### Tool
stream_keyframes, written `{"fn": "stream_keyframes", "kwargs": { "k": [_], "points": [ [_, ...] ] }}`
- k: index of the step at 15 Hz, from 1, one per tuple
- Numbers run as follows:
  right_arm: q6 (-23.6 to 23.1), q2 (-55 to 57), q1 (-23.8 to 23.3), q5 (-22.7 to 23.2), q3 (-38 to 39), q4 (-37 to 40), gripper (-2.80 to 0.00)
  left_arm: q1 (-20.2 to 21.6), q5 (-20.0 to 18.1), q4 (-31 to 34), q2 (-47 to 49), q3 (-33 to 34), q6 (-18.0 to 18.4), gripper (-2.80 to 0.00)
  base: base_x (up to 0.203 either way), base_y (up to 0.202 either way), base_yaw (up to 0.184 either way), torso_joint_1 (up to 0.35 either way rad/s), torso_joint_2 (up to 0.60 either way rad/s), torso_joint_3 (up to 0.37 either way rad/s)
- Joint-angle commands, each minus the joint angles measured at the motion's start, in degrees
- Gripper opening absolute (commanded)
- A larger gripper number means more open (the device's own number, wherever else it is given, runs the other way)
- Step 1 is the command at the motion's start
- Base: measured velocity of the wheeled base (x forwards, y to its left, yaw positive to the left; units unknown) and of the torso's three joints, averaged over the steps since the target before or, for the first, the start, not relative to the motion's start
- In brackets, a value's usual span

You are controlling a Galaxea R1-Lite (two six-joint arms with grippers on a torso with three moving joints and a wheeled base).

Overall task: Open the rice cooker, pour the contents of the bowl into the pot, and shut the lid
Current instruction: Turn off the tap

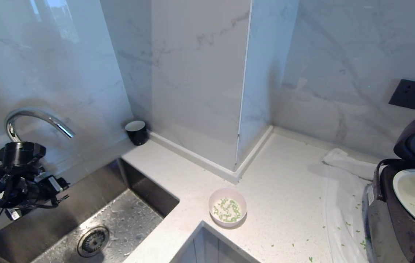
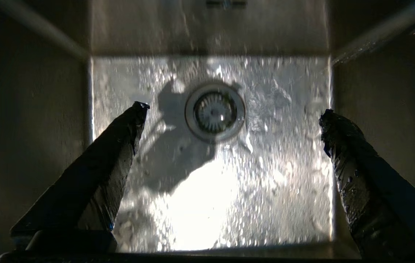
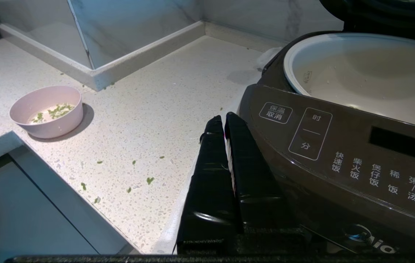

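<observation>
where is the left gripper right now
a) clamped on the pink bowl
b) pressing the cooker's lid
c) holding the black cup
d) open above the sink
d: the left gripper hangs with its fingers spread wide and empty over the wet sink and its drain, while the pink bowl sits alone on the counter.

- Standing behind: grey-veined marble wall (image 1: 200, 73), jutting corner.
- Lying below: pale speckled countertop (image 1: 280, 190).
- Gleaming at left: wet steel sink (image 1: 127, 219), curved faucet (image 1: 35, 120).
- Sitting on wall: dark socket (image 1: 411, 94).
</observation>
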Motion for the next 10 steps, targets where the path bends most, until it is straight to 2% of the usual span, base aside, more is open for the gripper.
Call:
{"fn": "stream_keyframes", "kwargs": {
  "k": [1, 3, 10],
  "points": [
    [-0.05, 0.00, 0.04, 0.04, 0.00, 0.00, -2.80, 4.76, -0.14, -1.85, 3.29, -1.42, 1.15, -2.80, 0.000, 0.000, 0.000, 0.000, 0.00, 0.000],
    [-0.05, 0.00, -0.03, 0.01, 0.00, 0.00, -2.80, 6.02, -1.82, -2.45, 4.30, -2.00, 1.99, -2.80, 0.000, 0.000, 0.000, 0.000, 0.00, 0.000],
    [-0.05, 0.00, -0.01, -0.01, 0.00, 0.00, -2.80, 6.32, -2.59, -2.13, 10.92, -10.64, 1.90, -2.80, 0.000, 0.000, 0.000, 0.000, 0.00, 0.000]
  ]
}}
